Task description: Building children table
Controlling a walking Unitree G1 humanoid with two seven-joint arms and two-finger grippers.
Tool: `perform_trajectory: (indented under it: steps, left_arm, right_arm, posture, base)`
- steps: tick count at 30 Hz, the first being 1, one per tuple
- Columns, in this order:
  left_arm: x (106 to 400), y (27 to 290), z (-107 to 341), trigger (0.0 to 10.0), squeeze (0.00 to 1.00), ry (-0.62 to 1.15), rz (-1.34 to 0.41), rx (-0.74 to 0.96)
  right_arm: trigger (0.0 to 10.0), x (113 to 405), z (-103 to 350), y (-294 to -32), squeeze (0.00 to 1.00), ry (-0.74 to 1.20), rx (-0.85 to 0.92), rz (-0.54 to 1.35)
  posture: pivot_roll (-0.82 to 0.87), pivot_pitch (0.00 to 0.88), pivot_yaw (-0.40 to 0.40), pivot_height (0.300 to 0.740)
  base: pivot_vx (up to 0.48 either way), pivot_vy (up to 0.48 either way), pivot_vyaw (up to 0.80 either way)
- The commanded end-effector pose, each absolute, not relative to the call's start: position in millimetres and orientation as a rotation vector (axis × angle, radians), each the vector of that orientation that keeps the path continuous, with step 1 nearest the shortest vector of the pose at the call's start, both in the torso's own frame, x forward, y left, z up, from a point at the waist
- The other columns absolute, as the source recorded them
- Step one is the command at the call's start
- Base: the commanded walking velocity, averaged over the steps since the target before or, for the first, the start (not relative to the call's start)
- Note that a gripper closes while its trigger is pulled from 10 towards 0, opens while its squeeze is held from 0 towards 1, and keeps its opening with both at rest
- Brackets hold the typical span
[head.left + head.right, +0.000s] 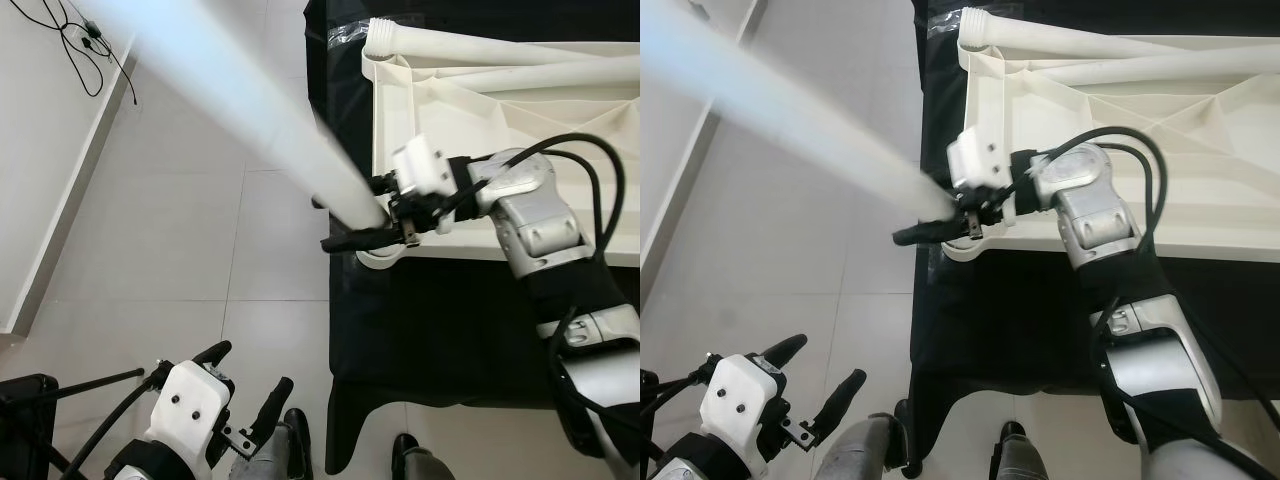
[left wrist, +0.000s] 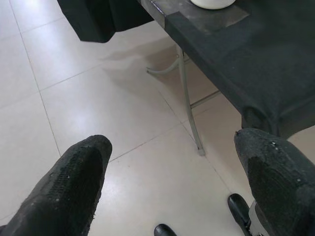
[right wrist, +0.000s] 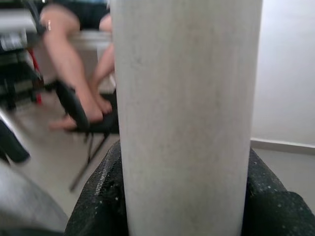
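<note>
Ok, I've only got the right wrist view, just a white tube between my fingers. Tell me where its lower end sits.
Observer: The white leg stands with its lower end at the near left corner socket of the upturned white tabletop, the right hand gripping it just above.
Operator: Report what the tabletop rests on.
Observer: A black cloth over a work table.
Operator: Give me the other legs.
Observer: Two more white legs lie across the far side of the tabletop.
Operator: And the left hand.
Observer: The left hand is open and high over the tiled floor.
</note>
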State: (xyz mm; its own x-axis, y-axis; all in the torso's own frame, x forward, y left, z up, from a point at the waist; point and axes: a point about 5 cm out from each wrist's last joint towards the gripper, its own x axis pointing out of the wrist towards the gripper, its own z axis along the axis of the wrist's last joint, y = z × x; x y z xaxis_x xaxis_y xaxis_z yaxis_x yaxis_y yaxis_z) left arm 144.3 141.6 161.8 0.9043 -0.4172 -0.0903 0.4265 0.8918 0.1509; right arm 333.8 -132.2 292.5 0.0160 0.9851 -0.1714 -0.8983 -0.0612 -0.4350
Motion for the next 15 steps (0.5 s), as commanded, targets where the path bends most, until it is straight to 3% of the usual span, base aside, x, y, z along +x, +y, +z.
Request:
perform_trajectory:
  steps: [1, 10, 15]
  left_arm:
    - [143.0, 144.8, 154.7, 10.0, 0.00, 0.098, -0.431, 0.171]
    - [143.0, 144.5, 154.2, 10.0, 0.00, 0.099, -0.433, 0.169]
    - [142.2, 144.0, 154.1, 10.0, 0.00, 0.100, -0.435, 0.171]
  right_arm:
    - [10.0, 334.5, 282.9, -134.8, 0.00, -0.203, -0.350, 1.584]
    - [10.0, 338.2, 286.6, -128.8, 0.00, -0.332, -0.075, 1.547]
    - [10.0, 344.6, 268.3, -122.8, 0.00, -0.317, -0.059, 1.466]
  posture:
    - [0.08, 0.347, 0.096, 0.740]
    - [0.08, 0.343, 0.096, 0.740]
    - [0.08, 0.341, 0.096, 0.740]
  base:
    - [0.000, 0.000, 0.00]
    - [0.000, 0.000, 0.00]
    - [0.000, 0.000, 0.00]
